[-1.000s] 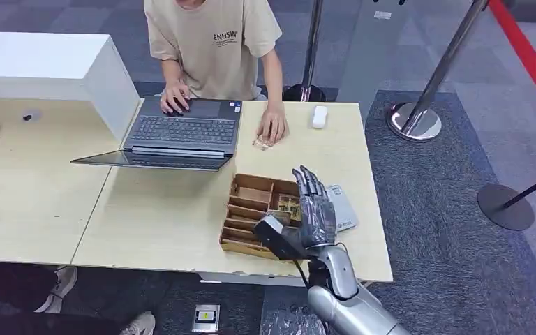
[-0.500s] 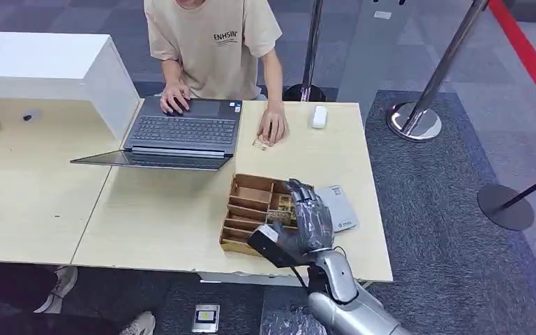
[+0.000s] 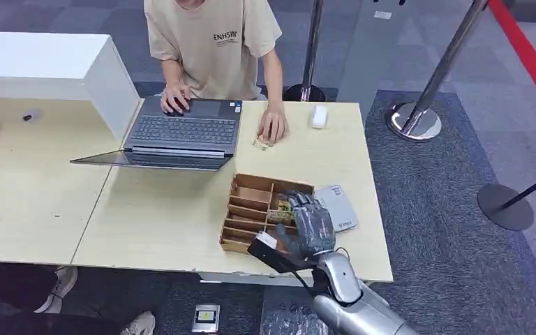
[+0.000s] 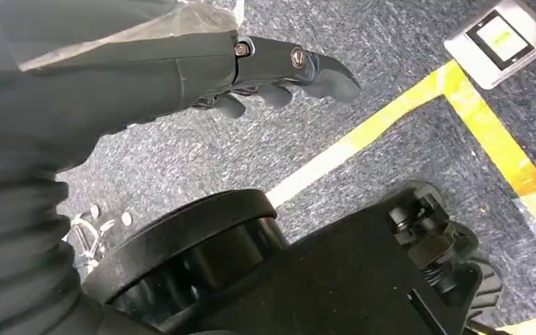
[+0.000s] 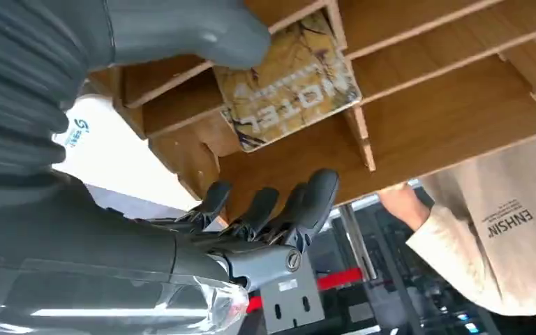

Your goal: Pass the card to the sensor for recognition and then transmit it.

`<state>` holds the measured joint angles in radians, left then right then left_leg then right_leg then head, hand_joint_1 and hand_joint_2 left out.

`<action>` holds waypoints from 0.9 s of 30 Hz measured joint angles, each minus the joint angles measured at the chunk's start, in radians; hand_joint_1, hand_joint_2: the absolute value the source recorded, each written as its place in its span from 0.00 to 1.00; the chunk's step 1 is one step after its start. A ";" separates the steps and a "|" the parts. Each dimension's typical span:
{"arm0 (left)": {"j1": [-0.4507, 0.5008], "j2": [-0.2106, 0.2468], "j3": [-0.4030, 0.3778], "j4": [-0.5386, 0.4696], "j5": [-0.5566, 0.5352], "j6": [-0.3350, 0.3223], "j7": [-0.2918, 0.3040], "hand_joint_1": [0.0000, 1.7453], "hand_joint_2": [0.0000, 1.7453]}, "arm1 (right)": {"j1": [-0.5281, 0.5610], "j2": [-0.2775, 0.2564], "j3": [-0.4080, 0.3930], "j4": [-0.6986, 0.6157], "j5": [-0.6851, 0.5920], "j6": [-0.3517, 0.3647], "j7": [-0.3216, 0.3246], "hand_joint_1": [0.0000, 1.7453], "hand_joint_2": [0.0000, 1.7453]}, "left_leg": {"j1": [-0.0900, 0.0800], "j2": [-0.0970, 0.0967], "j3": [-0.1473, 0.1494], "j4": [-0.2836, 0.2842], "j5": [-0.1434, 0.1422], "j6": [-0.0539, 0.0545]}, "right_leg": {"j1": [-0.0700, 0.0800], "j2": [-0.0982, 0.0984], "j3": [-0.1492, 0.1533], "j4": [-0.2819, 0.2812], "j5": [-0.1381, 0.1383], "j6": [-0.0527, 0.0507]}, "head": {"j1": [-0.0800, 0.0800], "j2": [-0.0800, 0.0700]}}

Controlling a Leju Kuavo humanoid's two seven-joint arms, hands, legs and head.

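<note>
The right hand's fingers are spread apart and bent a little, and they hold nothing. The thumb sits just beside the card, and I cannot tell if it touches it. The right hand is low in the middle of the head picture, over the right side of the wooden box. The card is yellow and brown with the word HOTEL on it. It stands leaning in one of the box's right-side slots, between thin wooden walls. In the head picture the card peeks out just left of the fingers.

A flat grey card reader lies on the table right beside the box, on its right.

The left hand is in the upper middle of its wrist picture, hanging over grey carpet with a yellow line. Its fingers are stretched out and hold nothing.

At the top of the head picture a person in a tan shirt sits behind the table. One of the person's hands is on a laptop and the other hand rests flat on the table. A small white thing lies near that hand, to its right.
</note>
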<state>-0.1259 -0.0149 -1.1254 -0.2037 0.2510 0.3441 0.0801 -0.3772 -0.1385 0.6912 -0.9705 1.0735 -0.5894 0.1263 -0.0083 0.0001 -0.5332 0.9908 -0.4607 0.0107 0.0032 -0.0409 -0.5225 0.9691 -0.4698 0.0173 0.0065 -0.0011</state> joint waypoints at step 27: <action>-0.005 0.000 0.000 0.000 0.010 0.007 -0.019 0.00 1.00 | -0.012 -0.048 0.037 -0.034 -0.115 0.036 -0.041 1.00 1.00 | 0.000 0.000 0.001 0.000 0.000 0.000 | 0.000 0.000 0.000 0.000 0.000 0.000 | 0.000 0.000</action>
<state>-0.1312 -0.0149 -1.1254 -0.2037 0.2605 0.3513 0.0607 -0.3891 -0.1862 0.7282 -1.0048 0.9581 -0.5536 0.0848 -0.0082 0.0002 -0.5325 0.9908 -0.4607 0.0107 0.0033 -0.0409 -0.5220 0.9691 -0.4698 0.0173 0.0065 -0.0011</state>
